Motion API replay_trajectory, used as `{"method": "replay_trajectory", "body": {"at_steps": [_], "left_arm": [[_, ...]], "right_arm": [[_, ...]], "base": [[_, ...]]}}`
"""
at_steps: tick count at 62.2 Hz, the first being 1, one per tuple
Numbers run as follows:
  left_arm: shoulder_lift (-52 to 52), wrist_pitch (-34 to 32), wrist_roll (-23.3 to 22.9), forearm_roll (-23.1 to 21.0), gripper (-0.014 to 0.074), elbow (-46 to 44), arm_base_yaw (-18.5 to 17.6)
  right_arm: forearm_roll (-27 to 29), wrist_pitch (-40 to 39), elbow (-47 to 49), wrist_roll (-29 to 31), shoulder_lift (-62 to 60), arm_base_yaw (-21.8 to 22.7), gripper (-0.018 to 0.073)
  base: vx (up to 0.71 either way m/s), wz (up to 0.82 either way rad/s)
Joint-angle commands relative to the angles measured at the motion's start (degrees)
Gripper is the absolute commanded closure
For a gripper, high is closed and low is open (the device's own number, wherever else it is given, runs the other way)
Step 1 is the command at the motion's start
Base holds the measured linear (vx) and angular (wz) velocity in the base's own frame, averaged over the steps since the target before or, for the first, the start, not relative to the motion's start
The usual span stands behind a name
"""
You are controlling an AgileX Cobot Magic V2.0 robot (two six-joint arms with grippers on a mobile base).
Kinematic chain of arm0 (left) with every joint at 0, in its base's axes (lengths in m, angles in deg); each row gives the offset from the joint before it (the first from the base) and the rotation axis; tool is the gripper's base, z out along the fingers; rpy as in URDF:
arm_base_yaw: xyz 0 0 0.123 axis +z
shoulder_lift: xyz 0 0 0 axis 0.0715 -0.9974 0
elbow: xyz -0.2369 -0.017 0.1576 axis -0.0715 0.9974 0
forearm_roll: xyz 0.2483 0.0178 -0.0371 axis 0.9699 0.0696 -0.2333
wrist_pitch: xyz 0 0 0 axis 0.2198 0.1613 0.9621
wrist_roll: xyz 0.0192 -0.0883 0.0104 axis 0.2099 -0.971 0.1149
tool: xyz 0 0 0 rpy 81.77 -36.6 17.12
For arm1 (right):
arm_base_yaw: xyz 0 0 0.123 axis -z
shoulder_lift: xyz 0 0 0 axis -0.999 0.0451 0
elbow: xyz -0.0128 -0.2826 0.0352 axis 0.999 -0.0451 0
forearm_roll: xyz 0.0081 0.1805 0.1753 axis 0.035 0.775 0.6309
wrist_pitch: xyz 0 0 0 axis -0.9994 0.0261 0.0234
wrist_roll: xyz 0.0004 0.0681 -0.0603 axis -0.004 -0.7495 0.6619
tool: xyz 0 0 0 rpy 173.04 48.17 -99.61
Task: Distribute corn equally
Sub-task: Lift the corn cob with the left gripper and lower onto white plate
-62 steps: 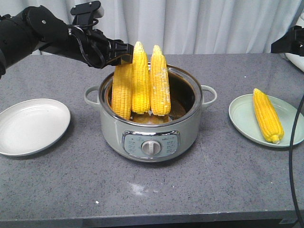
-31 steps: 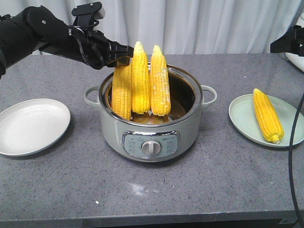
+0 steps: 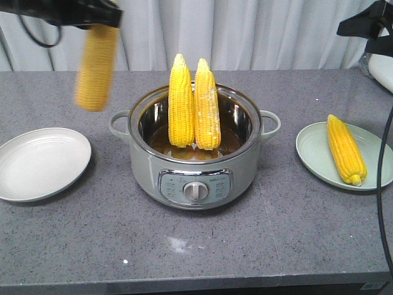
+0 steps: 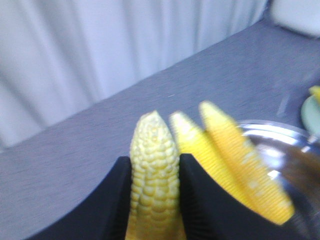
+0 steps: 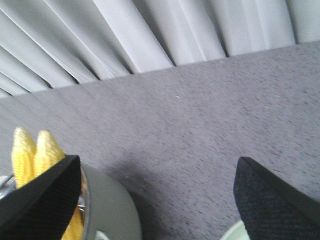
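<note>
Two cobs of corn [image 3: 194, 103] stand upright in the grey-green pot [image 3: 194, 178] at the table's middle; they also show in the left wrist view as corn [image 4: 235, 150]. A third cob [image 3: 96, 66] hangs blurred in the air up left, above the gap between pot and left plate, with my left gripper [image 3: 101, 17] shut on its top; the wrist view shows that cob [image 4: 155, 185] pinched between the black fingers [image 4: 200, 200]. A fourth cob [image 3: 346, 149] lies on the right plate [image 3: 310, 150]. My right gripper [image 5: 155, 190] is open and empty, high at the right.
An empty white plate [image 3: 40, 163] sits at the left of the grey table. White curtains hang behind. A black cable [image 3: 382, 184] drops down the right edge. The pot's handles [image 3: 270, 123] stick out on both sides.
My left gripper has lifted one cob out of the pot and swung it up and to the left. The right arm has shifted slightly at the upper right.
</note>
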Motion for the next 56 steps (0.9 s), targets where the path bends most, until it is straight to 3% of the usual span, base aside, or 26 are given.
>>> {"method": "replay_trajectory", "body": {"at_steps": [1,6,11,15,25,45,56], "left_arm": [[4.1,3.1,-7.9,14.2,0.0604,-1.8,0.8],[3.6,8.0,-13.3,22.7,0.0604,-1.8,2.8],[2.3,10.7,-15.6,25.7,0.0604,-1.4,5.6],[1.3,10.4,-15.6,25.4,0.0604,-0.3,7.7],[-1.6,6.6,-15.6,19.9,0.0604,3.9,11.3],[-9.2,5.2,-15.6,17.8,0.0604,5.9,12.0],[-10.9,7.6,-15.5,17.7,0.0604,6.2,12.0]], "right_arm": [[6.4,-1.2,1.8,0.9,-2.9,0.3,-0.0034],[8.2,-1.5,1.8,1.1,-2.9,0.3,-0.0034],[9.5,-2.1,1.8,1.1,-2.9,0.3,-0.0034],[9.5,-2.1,1.8,1.1,-2.9,0.3,-0.0034],[9.6,-2.1,1.8,1.1,-2.9,0.3,-0.0034],[11.4,-1.3,1.8,0.8,-2.9,0.3,-0.0034],[11.4,-0.8,1.8,1.1,-2.9,0.3,-0.0034]], "base": [[0.0,0.0],[0.0,0.0],[0.0,0.0],[0.0,0.0],[0.0,0.0],[0.0,0.0],[0.0,0.0]]}}
